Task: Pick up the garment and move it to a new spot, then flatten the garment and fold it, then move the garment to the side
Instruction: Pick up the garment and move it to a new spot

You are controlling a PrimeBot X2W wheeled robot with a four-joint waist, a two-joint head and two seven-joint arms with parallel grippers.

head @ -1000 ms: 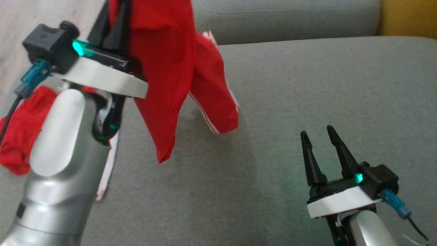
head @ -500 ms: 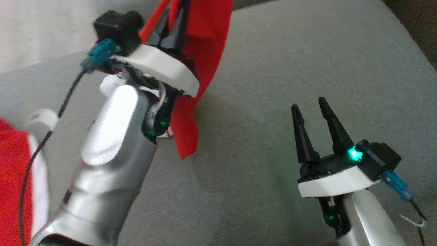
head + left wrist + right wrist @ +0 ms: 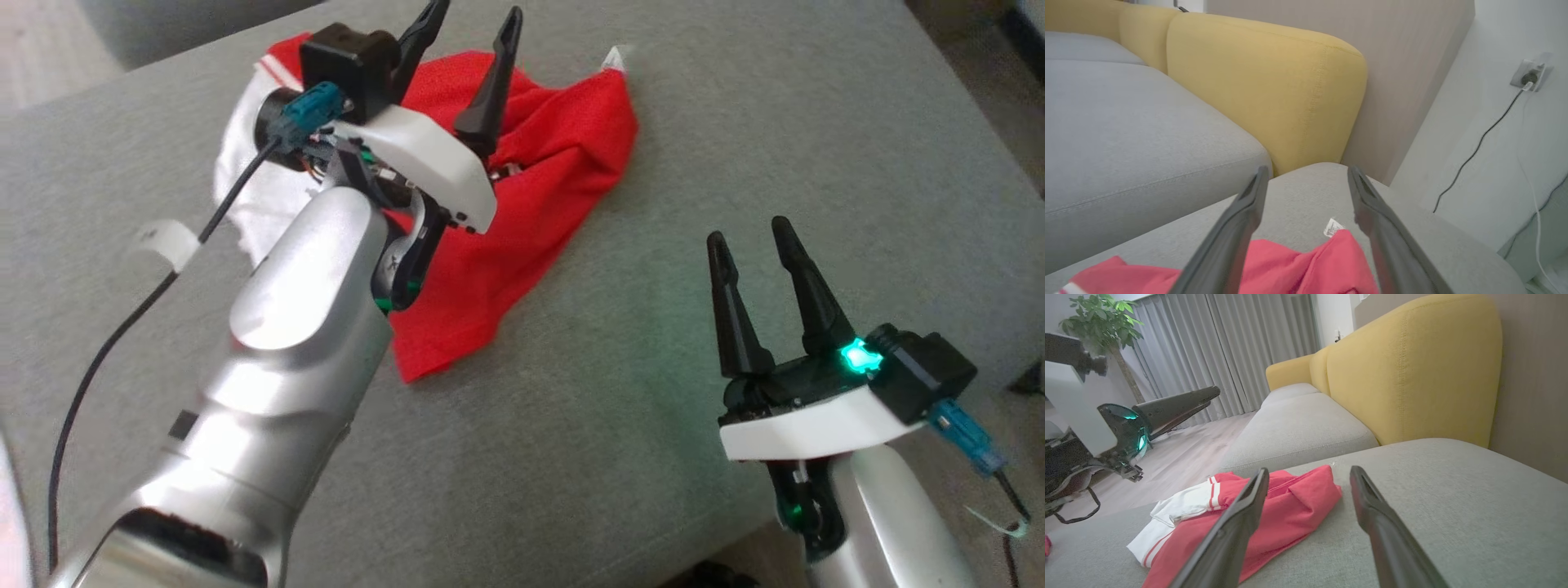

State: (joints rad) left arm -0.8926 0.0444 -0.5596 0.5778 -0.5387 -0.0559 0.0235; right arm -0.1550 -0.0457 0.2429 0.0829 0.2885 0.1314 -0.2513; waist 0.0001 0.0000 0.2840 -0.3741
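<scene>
On the grey fabric seat cushion (image 3: 735, 122): the crumpled red mesh garment with white trim (image 3: 539, 188) lies in a heap toward the cushion's far left part, a small white tag (image 3: 614, 57) at its far corner.
Left gripper (image 3: 475, 15): above that same part of the cushion, its 2 dark fingers (image 3: 490, 90) spread wide, gripping nothing.
Right gripper (image 3: 748, 230): over the cushion's near right edge, fingers parted, empty.
Done, by the look of it: step 1, with the garment lying at a spot on the cushion.
Remaining: flattening, folding and moving aside. The cloth is bunched and no fold is made yet.
</scene>
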